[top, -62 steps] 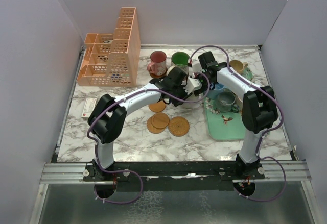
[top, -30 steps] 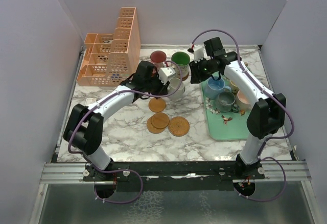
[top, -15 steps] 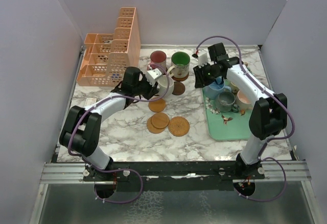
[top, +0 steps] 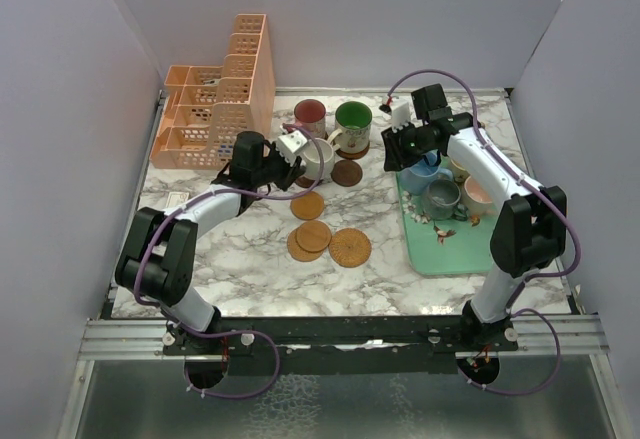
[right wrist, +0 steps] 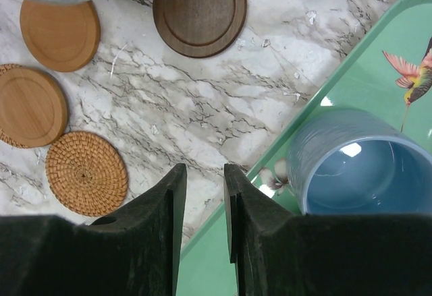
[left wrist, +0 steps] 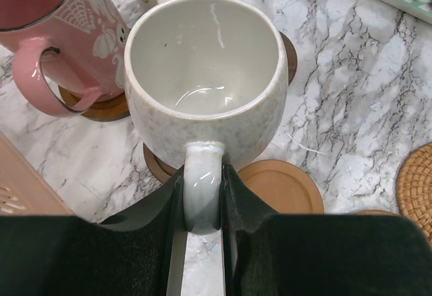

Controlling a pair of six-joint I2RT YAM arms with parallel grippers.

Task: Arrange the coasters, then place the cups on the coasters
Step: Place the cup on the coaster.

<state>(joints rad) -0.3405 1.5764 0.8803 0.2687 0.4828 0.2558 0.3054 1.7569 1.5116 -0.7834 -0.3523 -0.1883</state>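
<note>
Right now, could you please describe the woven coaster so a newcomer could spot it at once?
Start at the green tray on the right of the marble table. Left of its near corner lies a cluster of coasters; the woven coaster is the one nearest the tray. Its top is basket weave; the others beside it show smooth wood.

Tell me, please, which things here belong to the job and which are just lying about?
Job: coasters; cups, one cream cup held by the left gripper.
Lying about: tray, organiser, small box.
</note>
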